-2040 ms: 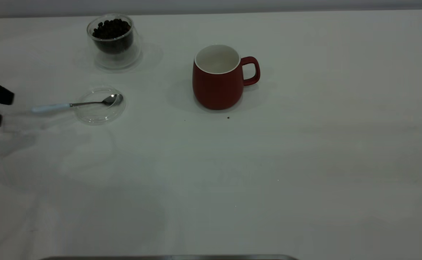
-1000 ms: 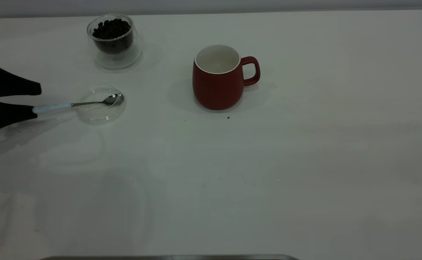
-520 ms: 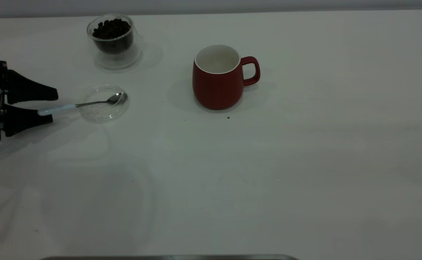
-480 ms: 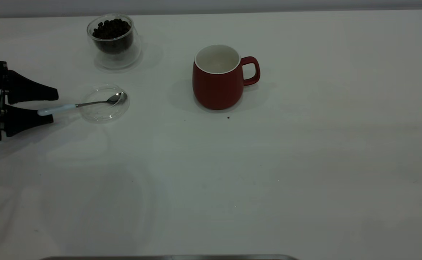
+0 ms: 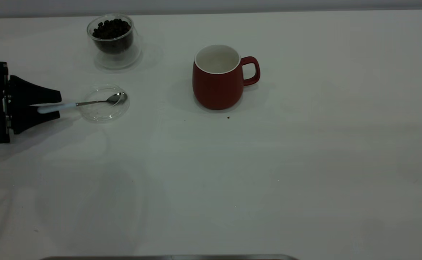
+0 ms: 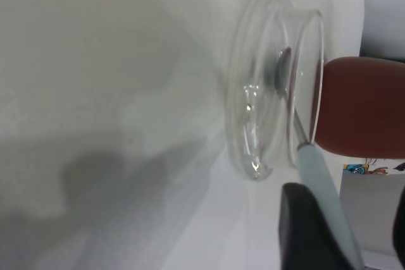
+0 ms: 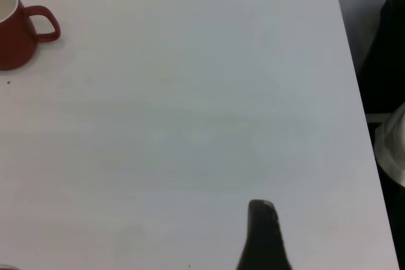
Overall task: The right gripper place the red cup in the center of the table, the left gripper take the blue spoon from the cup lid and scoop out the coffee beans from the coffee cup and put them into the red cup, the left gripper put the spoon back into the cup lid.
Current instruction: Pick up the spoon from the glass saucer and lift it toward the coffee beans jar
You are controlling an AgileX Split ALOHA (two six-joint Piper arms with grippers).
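The blue spoon [image 5: 88, 103] lies with its metal bowl in the clear cup lid [image 5: 104, 103] at the left of the table [image 5: 268, 162], its pale handle pointing left. My left gripper [image 5: 60, 105] is low over the table and open. It straddles the end of the handle, with one finger [image 6: 304, 232] against the handle [image 6: 319, 181] and a gap to the other. The coffee cup [image 5: 114, 41], holding coffee beans [image 5: 111, 29], stands behind the lid. The red cup [image 5: 218, 86] stands upright near the table's middle, handle to the right. My right gripper [image 7: 262, 238] hovers far from the red cup [image 7: 16, 42].
A few dark specks [image 5: 228, 117] lie in front of the red cup. A grey strip [image 5: 167, 258] runs along the near edge. Dark equipment [image 7: 386, 61] and a metal part [image 7: 395, 150] stand past the table's edge in the right wrist view.
My left gripper has come in from the left along the spoon handle, and its fingers have narrowed around it. The spoon and lid have shifted slightly to the right.
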